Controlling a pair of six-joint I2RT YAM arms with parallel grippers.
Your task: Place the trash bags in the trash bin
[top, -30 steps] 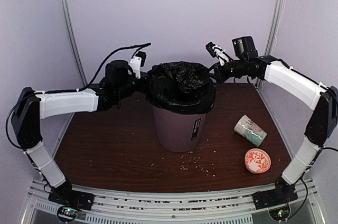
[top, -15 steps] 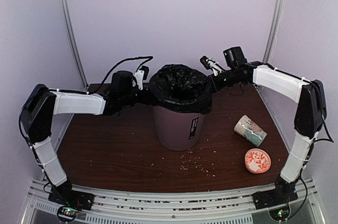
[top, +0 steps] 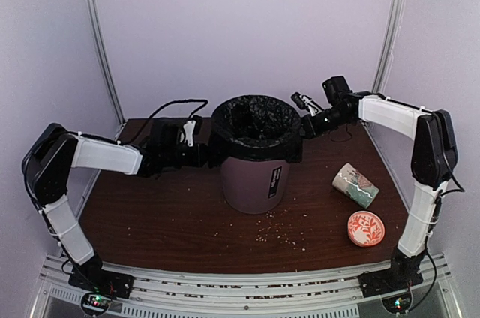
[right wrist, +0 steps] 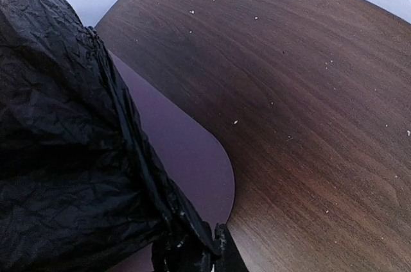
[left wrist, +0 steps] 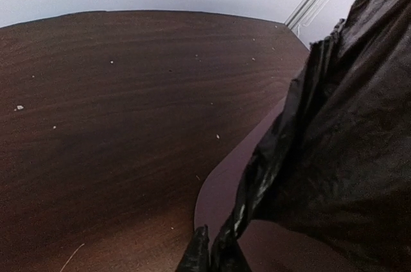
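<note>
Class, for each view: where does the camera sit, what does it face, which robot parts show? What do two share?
Top: high behind, facing down at the bin; both arms show.
Left wrist: beside the bin, facing bag and table; own fingers unclear.
Right wrist: opposite side, same sight, fingers unclear too.
Shared: both wrist views show bag draped over the bin.

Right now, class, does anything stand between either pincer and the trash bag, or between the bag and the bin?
Nothing visible. The left pincer and right pincer each pinch the trash bag, draped over the trash bin rim.
</note>
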